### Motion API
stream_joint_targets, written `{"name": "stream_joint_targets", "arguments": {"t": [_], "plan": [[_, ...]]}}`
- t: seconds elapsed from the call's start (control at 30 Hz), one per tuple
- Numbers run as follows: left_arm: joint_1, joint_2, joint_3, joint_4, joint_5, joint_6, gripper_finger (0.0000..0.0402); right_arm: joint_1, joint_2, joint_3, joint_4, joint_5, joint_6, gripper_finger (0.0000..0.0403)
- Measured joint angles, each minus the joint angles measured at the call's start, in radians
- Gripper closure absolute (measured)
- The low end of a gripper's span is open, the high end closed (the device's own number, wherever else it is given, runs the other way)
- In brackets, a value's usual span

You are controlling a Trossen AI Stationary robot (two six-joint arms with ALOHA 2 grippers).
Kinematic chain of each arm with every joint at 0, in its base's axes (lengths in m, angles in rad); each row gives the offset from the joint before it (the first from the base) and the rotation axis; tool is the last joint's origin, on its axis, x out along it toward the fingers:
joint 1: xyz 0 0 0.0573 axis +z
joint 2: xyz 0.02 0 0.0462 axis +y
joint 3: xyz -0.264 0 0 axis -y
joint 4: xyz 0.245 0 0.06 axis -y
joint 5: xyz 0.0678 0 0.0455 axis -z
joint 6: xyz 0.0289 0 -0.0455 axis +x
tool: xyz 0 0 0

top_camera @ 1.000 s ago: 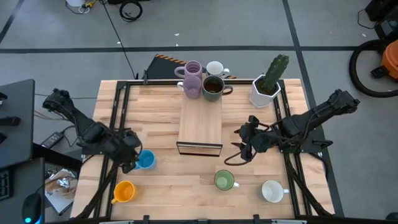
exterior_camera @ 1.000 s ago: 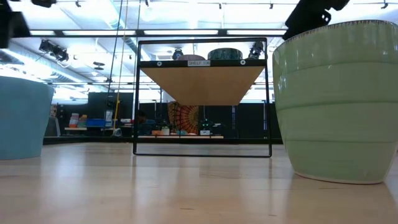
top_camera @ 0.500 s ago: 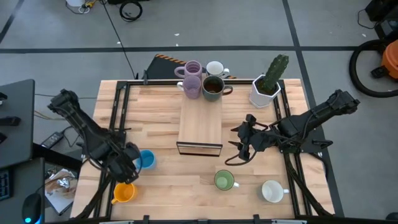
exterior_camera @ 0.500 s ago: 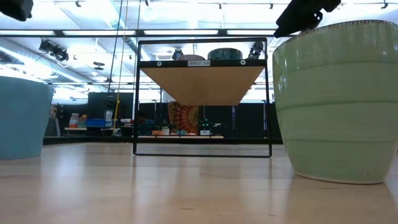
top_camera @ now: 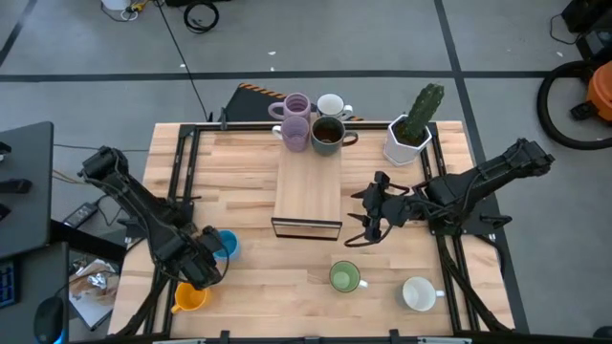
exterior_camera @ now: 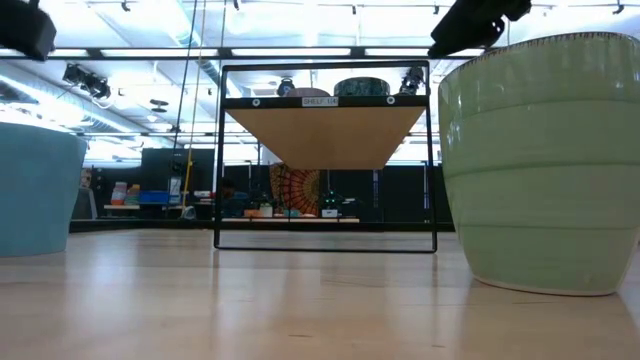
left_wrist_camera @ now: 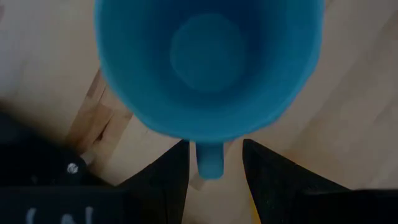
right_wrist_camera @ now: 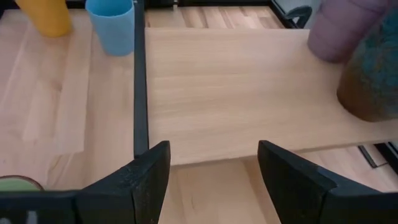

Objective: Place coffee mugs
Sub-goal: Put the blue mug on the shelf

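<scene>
The blue mug (top_camera: 226, 245) stands upright on the table at the left, seen from above in the left wrist view (left_wrist_camera: 208, 62). My left gripper (top_camera: 210, 260) is open low beside it, its fingers (left_wrist_camera: 174, 180) on either side of the mug's handle (left_wrist_camera: 210, 163) without touching it. The orange mug (top_camera: 189, 297) stands just nearer. The green mug (top_camera: 345, 277) and a white mug (top_camera: 419, 292) stand near the front. Two lilac mugs (top_camera: 295, 118), a white one (top_camera: 331, 104) and a dark green one (top_camera: 327, 135) stand at the shelf's far end. My right gripper (top_camera: 366, 223) is open and empty, right of the shelf.
A wooden shelf on a black frame (top_camera: 308, 191) stands mid-table. A white planter with a cactus (top_camera: 411, 134) stands at the far right. Black rails (top_camera: 180, 182) run along both sides of the table. Bare wood lies between the shelf and the green mug.
My left gripper has come down beside the blue mug, at its handle. My right gripper has shifted a little toward the shelf. The mugs have stayed where they were.
</scene>
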State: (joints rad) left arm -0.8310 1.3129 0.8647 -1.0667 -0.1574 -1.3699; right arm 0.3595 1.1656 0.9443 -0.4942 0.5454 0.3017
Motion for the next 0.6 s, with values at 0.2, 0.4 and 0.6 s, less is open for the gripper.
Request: {"name": "stream_joint_targets", "arguments": {"t": [0.2,0.4,0.6], "plan": [[0.011,0.003,-0.097,0.101,0.028,0.014,0.0247,-0.020,0.000,0.000,0.008,-0.030,-0.013,0.0155],[0.027,0.003,-0.121,0.114,0.001,0.028,0.0254,-0.047,0.000,0.000,0.011,-0.065,-0.017,0.0161],[0.049,0.003,-0.121,0.112,-0.004,0.071,0.0311,-0.056,0.005,0.000,0.012,-0.087,-0.018,0.0168]]}}
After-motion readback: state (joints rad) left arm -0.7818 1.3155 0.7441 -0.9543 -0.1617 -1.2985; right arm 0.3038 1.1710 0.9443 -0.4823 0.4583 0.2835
